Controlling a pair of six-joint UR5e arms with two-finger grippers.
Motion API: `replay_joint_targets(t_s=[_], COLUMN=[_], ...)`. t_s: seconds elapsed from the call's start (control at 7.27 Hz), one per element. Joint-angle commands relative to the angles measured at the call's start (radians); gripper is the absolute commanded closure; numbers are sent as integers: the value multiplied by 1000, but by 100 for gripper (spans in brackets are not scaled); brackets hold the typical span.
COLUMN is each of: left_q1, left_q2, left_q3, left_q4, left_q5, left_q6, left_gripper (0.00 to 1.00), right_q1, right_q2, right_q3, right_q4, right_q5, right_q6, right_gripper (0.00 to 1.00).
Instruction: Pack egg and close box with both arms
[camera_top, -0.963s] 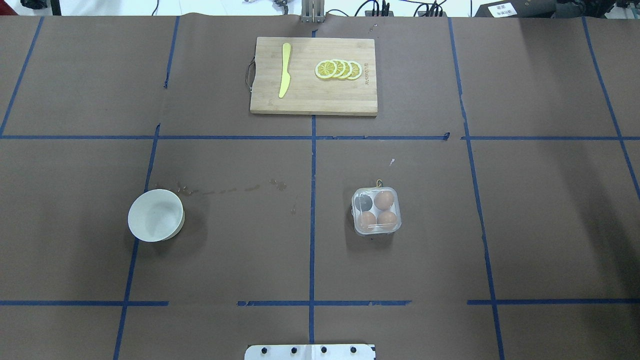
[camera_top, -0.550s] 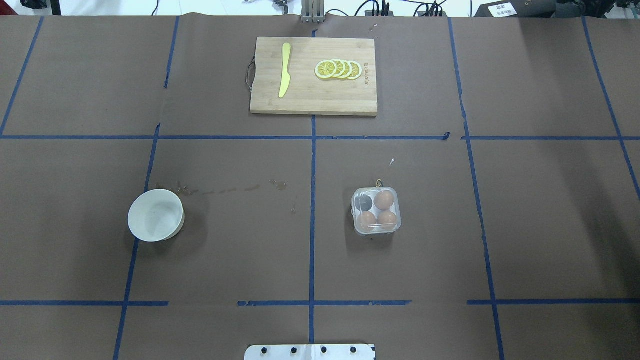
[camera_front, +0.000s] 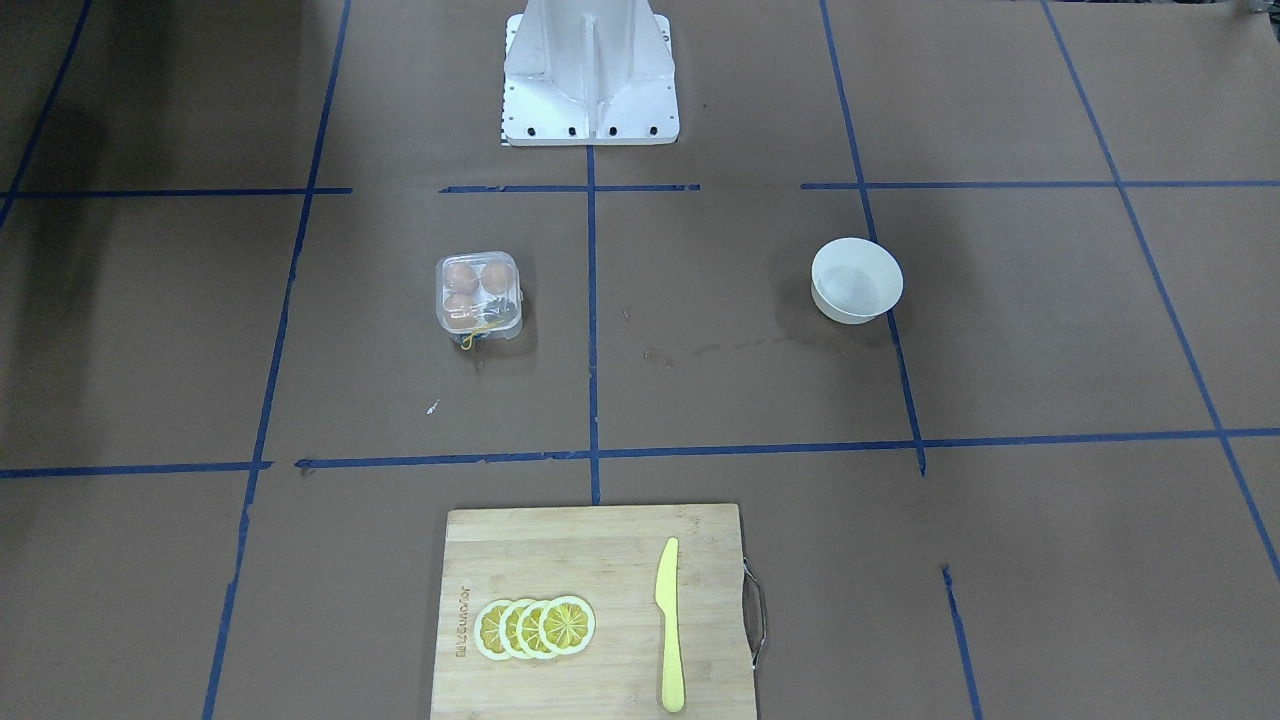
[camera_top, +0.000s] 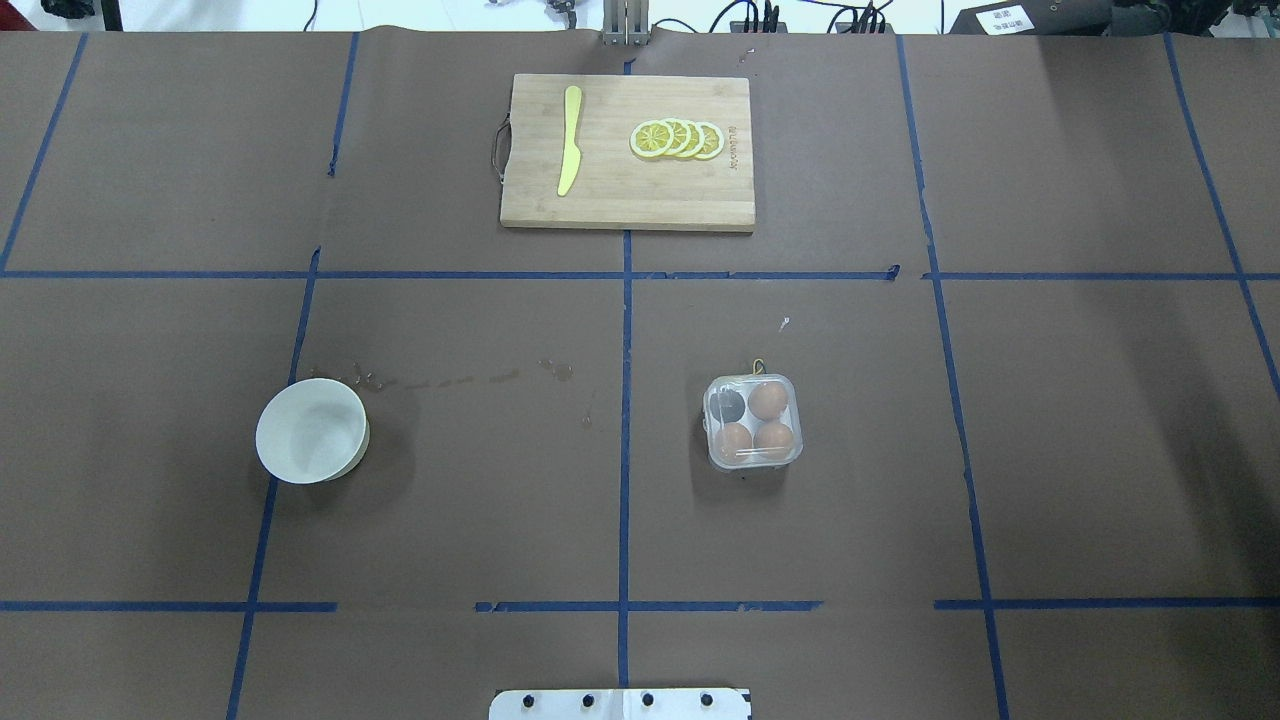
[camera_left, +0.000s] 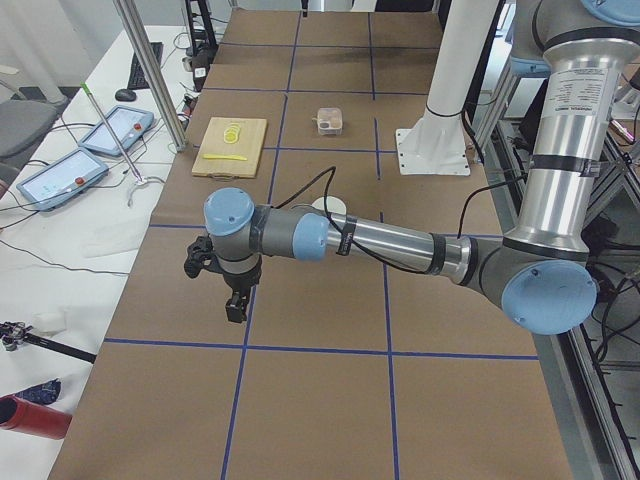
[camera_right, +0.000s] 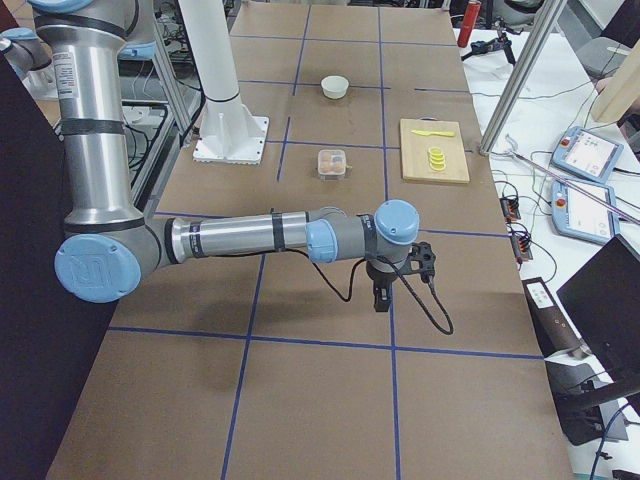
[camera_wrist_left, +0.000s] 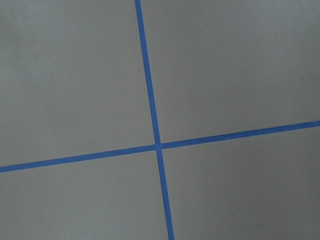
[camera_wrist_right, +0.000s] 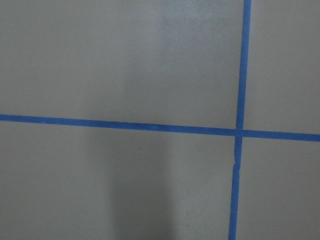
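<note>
The clear four-cell box (camera_top: 753, 422) stands right of the table's middle, with a bit of yellow string at its far edge. Three tan-brown eggs (camera_top: 768, 400) show inside it; the fourth cell looks dark. It also shows in the front view (camera_front: 478, 291). My left gripper (camera_left: 237, 300) hangs over bare paper far out at the table's left end. My right gripper (camera_right: 380, 298) hangs over the right end. Both show only in the side views, so I cannot tell whether they are open or shut. Both wrist views show only brown paper and blue tape.
A round white bowl (camera_top: 312, 431) stands left of centre and looks empty. A wooden cutting board (camera_top: 627, 190) at the far middle carries a yellow knife (camera_top: 569, 140) and lemon slices (camera_top: 677, 139). The white robot base (camera_front: 590, 75) is at the near edge.
</note>
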Motion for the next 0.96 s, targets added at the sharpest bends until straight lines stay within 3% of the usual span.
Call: replay_joint_targets(t_s=[0.0, 0.83], left_q1=[1, 1], left_q2=[-7, -16], left_q3=[-4, -10], left_q4=[1, -2], left_q5=[-5, 1], left_q6=[0, 3], left_gripper=[0, 0], right_q1=[0, -5], right_q2=[6, 9], right_q3=[-2, -10], right_q4=[1, 20], right_q5=[-2, -2], right_q6=[2, 0], right_gripper=[0, 0])
